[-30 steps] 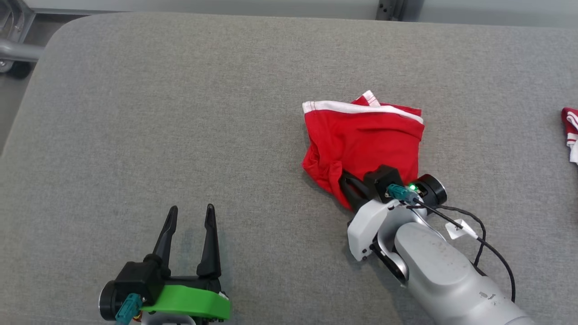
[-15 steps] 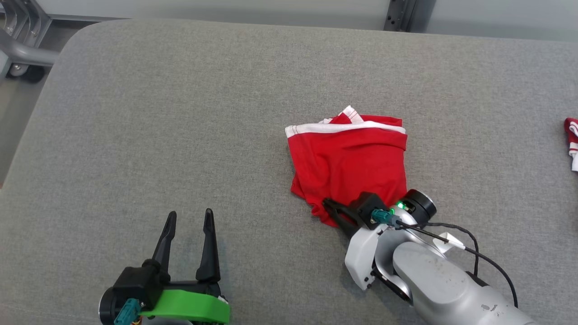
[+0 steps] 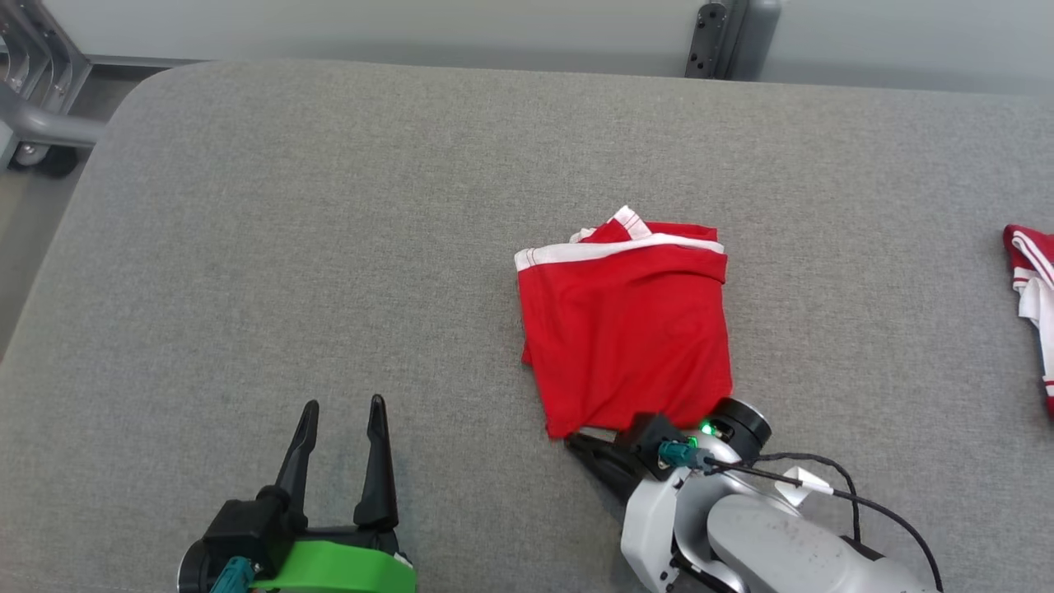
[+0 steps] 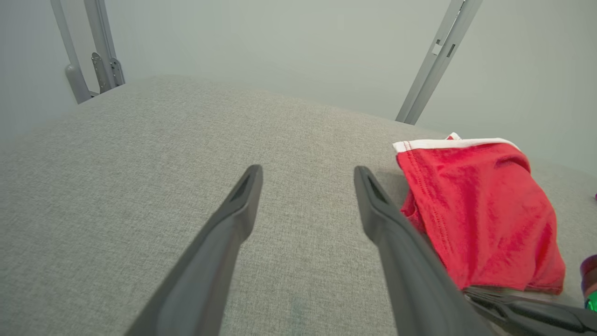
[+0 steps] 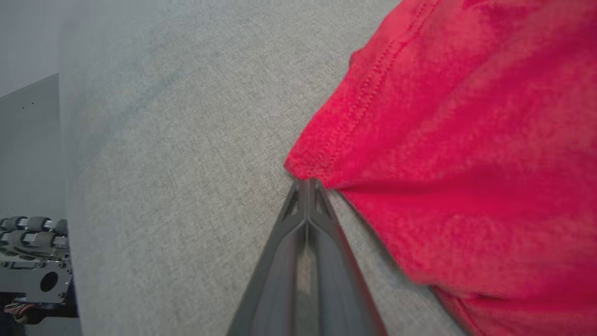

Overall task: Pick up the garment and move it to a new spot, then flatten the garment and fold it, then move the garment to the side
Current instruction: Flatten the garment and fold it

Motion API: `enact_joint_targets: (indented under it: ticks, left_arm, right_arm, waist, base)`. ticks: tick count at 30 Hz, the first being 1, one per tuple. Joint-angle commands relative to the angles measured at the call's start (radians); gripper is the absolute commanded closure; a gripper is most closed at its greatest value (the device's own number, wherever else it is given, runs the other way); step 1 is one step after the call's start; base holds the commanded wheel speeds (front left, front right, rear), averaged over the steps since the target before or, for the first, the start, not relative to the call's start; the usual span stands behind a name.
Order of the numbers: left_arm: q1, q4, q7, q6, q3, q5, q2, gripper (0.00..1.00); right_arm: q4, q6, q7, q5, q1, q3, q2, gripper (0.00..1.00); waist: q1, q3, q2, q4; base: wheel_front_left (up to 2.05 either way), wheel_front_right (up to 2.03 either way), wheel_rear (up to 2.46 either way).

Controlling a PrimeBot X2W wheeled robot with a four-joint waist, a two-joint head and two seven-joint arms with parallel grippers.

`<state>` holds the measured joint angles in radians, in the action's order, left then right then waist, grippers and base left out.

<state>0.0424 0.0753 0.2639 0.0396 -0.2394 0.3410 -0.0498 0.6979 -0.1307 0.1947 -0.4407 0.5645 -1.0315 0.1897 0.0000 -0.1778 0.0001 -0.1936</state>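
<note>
Grey pad (image 3: 247, 206) spans the scene; the red garment (image 3: 626, 329), white band along its far edge, lies right of centre; the pale right arm (image 3: 782, 543) reaches in from the near right, angled far-left; right gripper (image 3: 574, 441) is pinched fully together on the garment's near-left corner; left gripper (image 3: 344, 403) sits near left, pointing far, fingers spread wide, holding nothing.

Soft matt cloth garment (image 3: 626, 329) on a rough woven fabric surface (image 3: 288, 247), left tool (image 4: 308, 172) of matt plastic
</note>
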Motion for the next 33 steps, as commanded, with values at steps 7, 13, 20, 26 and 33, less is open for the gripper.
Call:
enact_joint_targets:
  ticks: [7,13,20,26,33]
  left_arm:
    - [0.054,0.002,0.0,-0.003,0.038,-0.006,-0.002,0.0]
    - [0.114,-0.016,0.0,-0.017,0.095,-0.035,-0.002,0.0]
    - [0.124,-0.04,0.0,-0.04,0.155,-0.08,-0.002,0.0]
    - [0.137,-0.029,0.0,-0.05,0.186,-0.089,-0.002,0.0]
    - [0.146,-0.032,0.0,-0.058,0.197,-0.089,-0.002,0.0]
  right_arm:
    - [-0.06,0.0,0.067,-0.056,-0.052,0.104,-0.007,1.0]
    - [-0.222,0.0,0.07,0.038,-0.205,0.4,0.029,0.98]
    - [-0.375,0.0,0.07,0.179,-0.42,0.76,0.068,0.0]
    - [-0.454,0.0,0.07,0.241,-0.584,1.008,0.034,0.0]
    - [-0.436,0.0,0.07,0.254,-0.655,1.095,-0.021,0.0]
  waist:
    - [0.0,0.088,-0.0001,0.057]
    - [0.0,0.169,-0.0001,0.14]
    - [0.0,0.214,-0.0001,0.205]
    - [0.0,0.222,-0.0001,0.221]
    - [0.0,0.207,-0.0001,0.219]
  base:
    - [0.0,0.0,0.0]
    - [0.0,0.0,0.0]
    - [0.0,0.0,0.0]
    - [0.0,0.0,0.0]
    - [0.0,0.0,0.0]
